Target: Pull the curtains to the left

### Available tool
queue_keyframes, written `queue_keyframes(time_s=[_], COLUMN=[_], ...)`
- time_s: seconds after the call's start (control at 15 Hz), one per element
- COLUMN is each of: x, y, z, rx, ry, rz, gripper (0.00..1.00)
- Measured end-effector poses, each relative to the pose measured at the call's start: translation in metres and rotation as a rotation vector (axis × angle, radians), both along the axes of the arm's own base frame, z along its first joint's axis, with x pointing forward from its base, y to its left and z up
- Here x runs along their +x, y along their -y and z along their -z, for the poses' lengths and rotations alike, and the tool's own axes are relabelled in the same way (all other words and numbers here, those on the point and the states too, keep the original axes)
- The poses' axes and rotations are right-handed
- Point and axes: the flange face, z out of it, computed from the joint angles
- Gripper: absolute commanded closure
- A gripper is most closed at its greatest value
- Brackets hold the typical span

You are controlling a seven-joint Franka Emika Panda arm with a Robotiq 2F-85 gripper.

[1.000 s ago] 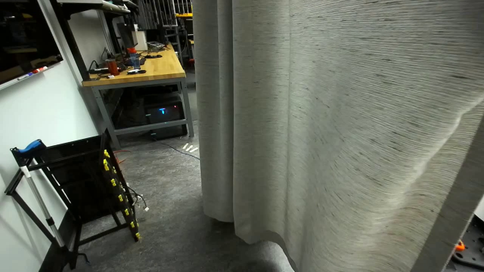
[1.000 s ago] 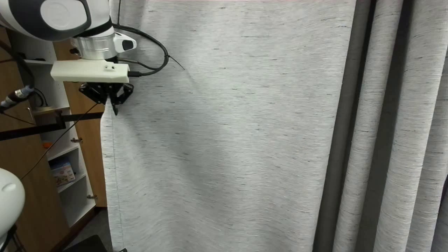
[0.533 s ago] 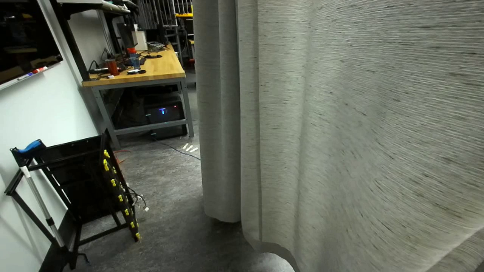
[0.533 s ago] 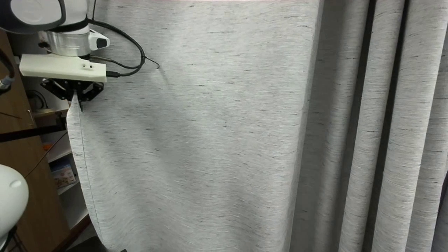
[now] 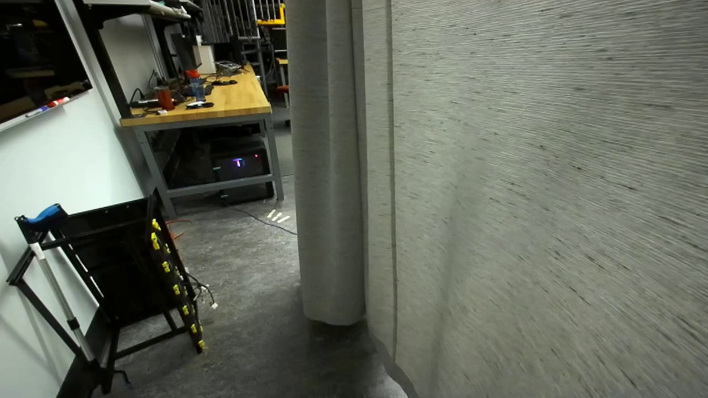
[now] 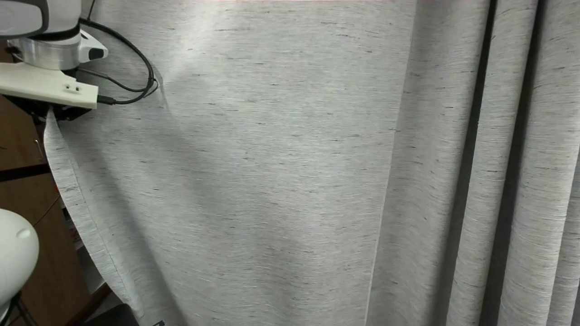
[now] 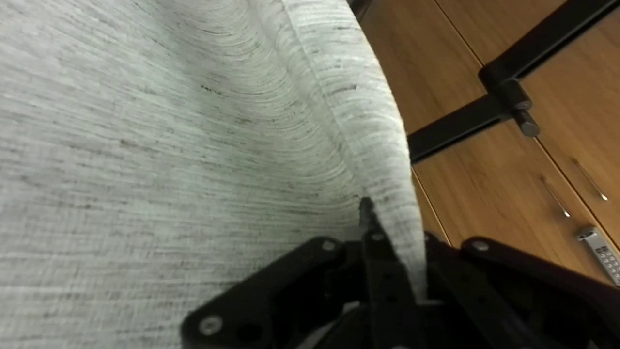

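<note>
One arm [image 6: 50,52], one claw [image 7: 397,237], fingers [image 7: 380,264] clamped on one curtain [image 6: 272,158] at its stitched side edge. Both exterior views show the curtain; from the claw it spreads to one side and hangs below, the gripped edge slanting inward as it drops. Past that edge, on the claw's opposite side in the wrist view: wood cabinet front [image 7: 489,194], two slim handles [image 7: 589,179], one metal keypad [image 7: 600,254]. One jointed black bar [image 7: 503,92] crosses beyond the hem; can't tell from here if it touches the cloth. Room: wedge-shaped gap below the claw, between curtain edge and cabinet front. Pose: arm comes in from above, claw pointing down. White housing [image 6: 50,88] just above the claw sits slightly tilted, black cable [image 6: 150,80] looped on the curtain side.
</note>
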Motion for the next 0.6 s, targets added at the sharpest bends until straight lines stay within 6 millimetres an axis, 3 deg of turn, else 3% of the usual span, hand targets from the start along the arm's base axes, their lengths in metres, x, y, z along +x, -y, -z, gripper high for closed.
queue_keyframes(time_s=[0.27, 0.6], x=[-0.019, -0.024], y=[-0.037, -0.073], z=[-0.001, 0.008], rx=[0.092, 0.186], ry=[0.023, 0.078], rz=[0.032, 0.165], gripper=[1.00, 1.00])
